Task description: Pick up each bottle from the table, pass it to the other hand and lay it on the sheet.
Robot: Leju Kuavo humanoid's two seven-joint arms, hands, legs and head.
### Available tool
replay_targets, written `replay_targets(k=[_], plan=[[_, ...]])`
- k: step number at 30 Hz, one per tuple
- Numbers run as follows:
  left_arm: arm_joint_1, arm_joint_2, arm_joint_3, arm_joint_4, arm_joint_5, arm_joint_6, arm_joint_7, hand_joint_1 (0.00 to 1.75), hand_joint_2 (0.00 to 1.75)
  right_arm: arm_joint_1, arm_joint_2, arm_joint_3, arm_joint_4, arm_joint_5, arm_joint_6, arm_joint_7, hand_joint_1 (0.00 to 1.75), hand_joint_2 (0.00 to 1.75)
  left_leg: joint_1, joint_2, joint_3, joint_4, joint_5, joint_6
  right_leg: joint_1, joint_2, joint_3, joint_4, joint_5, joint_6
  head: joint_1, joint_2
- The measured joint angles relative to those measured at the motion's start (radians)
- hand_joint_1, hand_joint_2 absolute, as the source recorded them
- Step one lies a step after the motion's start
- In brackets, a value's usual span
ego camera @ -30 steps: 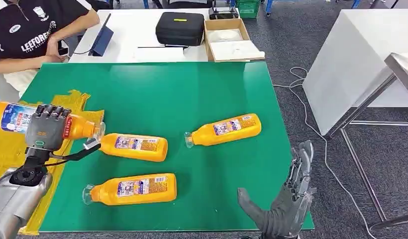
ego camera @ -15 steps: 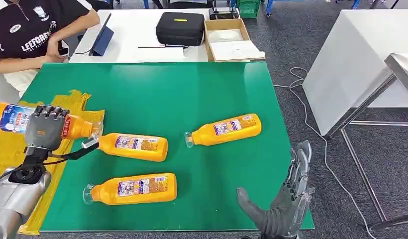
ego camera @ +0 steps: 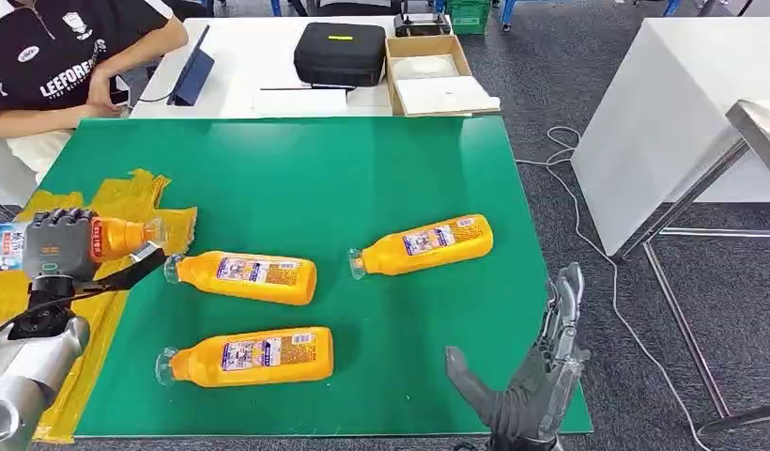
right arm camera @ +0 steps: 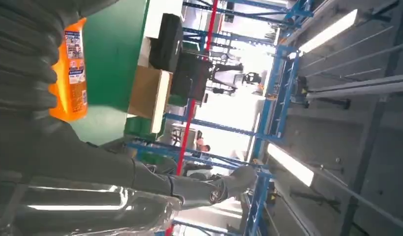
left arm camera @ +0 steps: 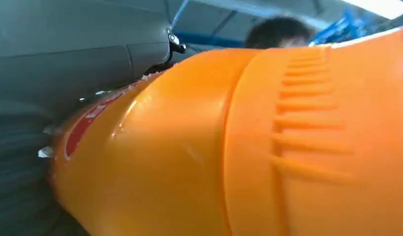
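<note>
My left hand (ego camera: 56,247) grips an orange bottle (ego camera: 118,235) lying sideways over the yellow sheet (ego camera: 128,193) at the table's left edge; its neck points right, and its label end reaches the picture's left border. The same bottle's orange body (left arm camera: 248,147) fills the left wrist view. Three more orange bottles lie on the green table (ego camera: 297,169): one (ego camera: 245,276) just right of the held one, one (ego camera: 250,356) near the front edge, one (ego camera: 423,245) right of centre. My right hand (ego camera: 536,385) hangs open at the front right corner, holding nothing.
A person in a black shirt (ego camera: 53,56) sits at the far left behind the table. On the white table beyond lie a black case (ego camera: 340,53), a cardboard box (ego camera: 436,73) and a tablet (ego camera: 192,70). A white table (ego camera: 672,103) stands right.
My left hand has carried the held bottle leftward and a little lower over the yellow sheet. The right hand has barely moved, and the three bottles on the table lie as before.
</note>
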Motion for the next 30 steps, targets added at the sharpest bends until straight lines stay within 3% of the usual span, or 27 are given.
replay_targets(k=[4, 5, 6, 30], plan=[[0.000, -0.006, 0.028, 0.037, 0.013, 0.003, 0.000, 1.75, 1.75, 0.004, 0.013, -0.014, 0.004, 0.005, 0.019, 0.006, 0.00, 1.75, 0.000, 0.000, 0.000, 0.000, 0.000, 0.000, 0.000, 0.000, 0.000, 0.000, 0.000, 0.000, 0.000, 0.000], [0.000, -0.007, 0.032, 0.043, 0.016, 0.003, 0.000, 0.61, 1.75, 0.004, 0.014, -0.016, 0.005, 0.006, 0.022, 0.006, 0.00, 1.75, 0.000, 0.000, 0.000, 0.000, 0.000, 0.000, 0.000, 0.000, 0.000, 0.000, 0.000, 0.000, 0.000, 0.000], [0.000, -0.009, 0.036, 0.048, 0.016, 0.003, -0.001, 0.00, 1.75, 0.004, 0.016, -0.019, 0.006, 0.006, 0.026, 0.008, 0.00, 1.75, 0.000, 0.000, 0.000, 0.000, 0.000, 0.000, 0.000, 0.000, 0.000, 0.000, 0.000, 0.000, 0.000, 0.000], [-0.010, -0.035, 0.046, 0.088, -0.002, 0.001, -0.011, 0.00, 1.75, 0.003, 0.022, -0.041, 0.038, 0.002, 0.033, -0.003, 0.00, 1.75, 0.000, 0.000, 0.000, 0.000, 0.000, 0.000, 0.000, 0.000, 0.000, 0.000, 0.000, 0.000, 0.000, 0.000]])
